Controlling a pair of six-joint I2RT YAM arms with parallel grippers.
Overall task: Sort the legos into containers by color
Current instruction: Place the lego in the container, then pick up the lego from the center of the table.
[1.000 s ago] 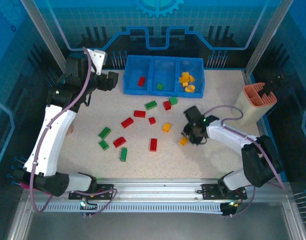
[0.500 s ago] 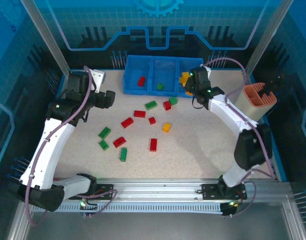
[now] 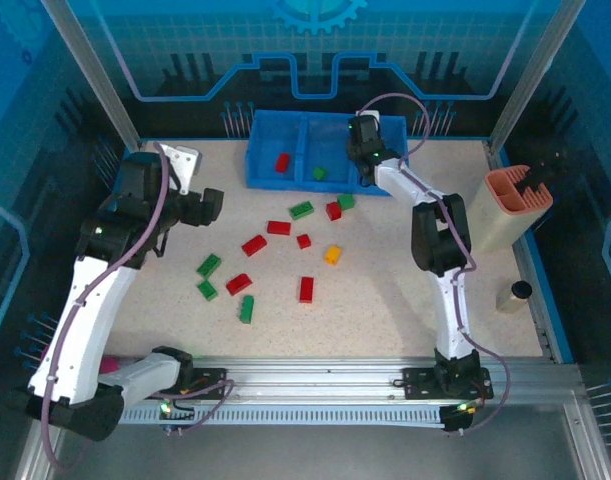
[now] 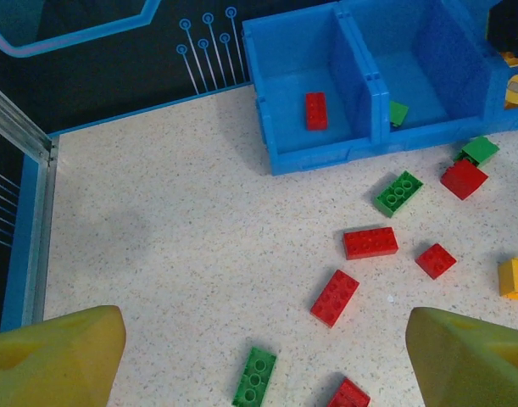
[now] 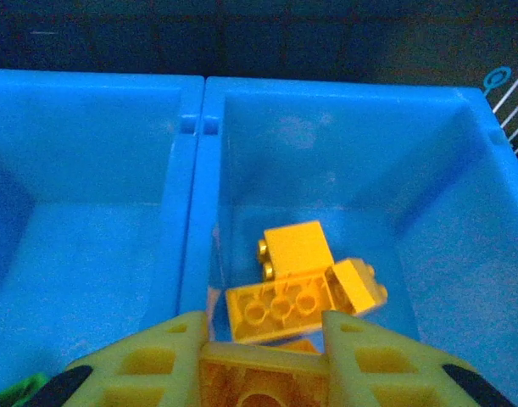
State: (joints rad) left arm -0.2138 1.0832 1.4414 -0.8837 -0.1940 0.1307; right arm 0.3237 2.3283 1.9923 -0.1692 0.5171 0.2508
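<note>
Speckled white tabletop [image 3: 385, 310] lies under the left claw [image 4: 263, 365], whose yellow fingers [image 4: 55, 356] stand wide apart with nothing between them. Ahead of it and to its right sits the bright blue three-compartment plastic tray [image 4: 326, 157], with a red brick [image 4: 315, 110] in the left bin and a green one [image 4: 398, 113] in the middle. Loose red, green and orange-yellow studded bricks [image 4: 370, 242] lie scattered just ahead of that claw. The right claw [image 5: 263, 360] hangs over the right bin, pinched tight on an orange-yellow brick [image 5: 260, 386], with more orange-yellow bricks [image 5: 280, 309] directly beneath.
</note>
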